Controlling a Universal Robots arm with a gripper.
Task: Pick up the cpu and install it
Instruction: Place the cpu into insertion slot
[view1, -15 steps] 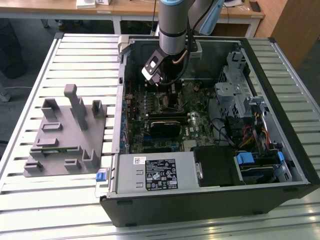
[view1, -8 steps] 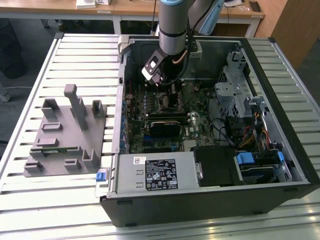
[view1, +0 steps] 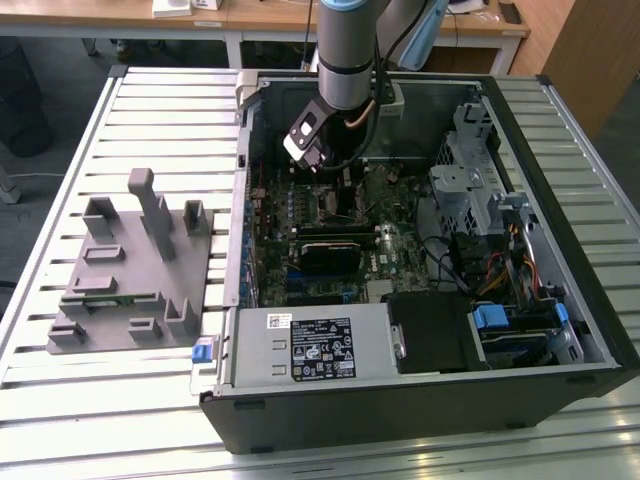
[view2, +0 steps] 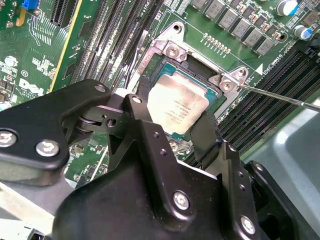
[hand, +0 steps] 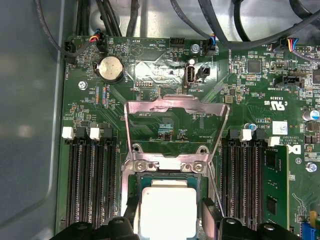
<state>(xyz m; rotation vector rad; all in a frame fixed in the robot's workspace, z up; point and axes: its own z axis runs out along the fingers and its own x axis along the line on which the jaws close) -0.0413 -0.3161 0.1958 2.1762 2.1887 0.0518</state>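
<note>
Exterior view: my arm reaches down into the open black desktop computer case (view1: 560, 110). The black two-finger gripper (view1: 338, 182) is low over the green motherboard (view1: 300, 215), toward the case's far side. A grey plastic fixture (view1: 130, 270) lies on the slatted metal table (view1: 60, 200), at the exterior view's left and well apart from the arm.

Second wrist view: the cpu (view2: 177, 102), a small flat square chip with a pale silver top, sits in the silver-framed socket (view2: 172, 47). The gripper (view2: 175, 114) straddles it. The black fingers (view2: 139, 105) look just clear of two opposite edges, so I read it as not clamped on the chip. A thin metal lever (view2: 280, 97) runs just beside the socket.

First wrist view: the cpu (hand: 167, 210) lies between the gripper's (hand: 170, 222) fingers. The hinged silver load plate (hand: 175, 107) stands open beyond it, with black memory slots (hand: 90, 185) on both sides and a round coin battery (hand: 110, 68) farther off.
</note>
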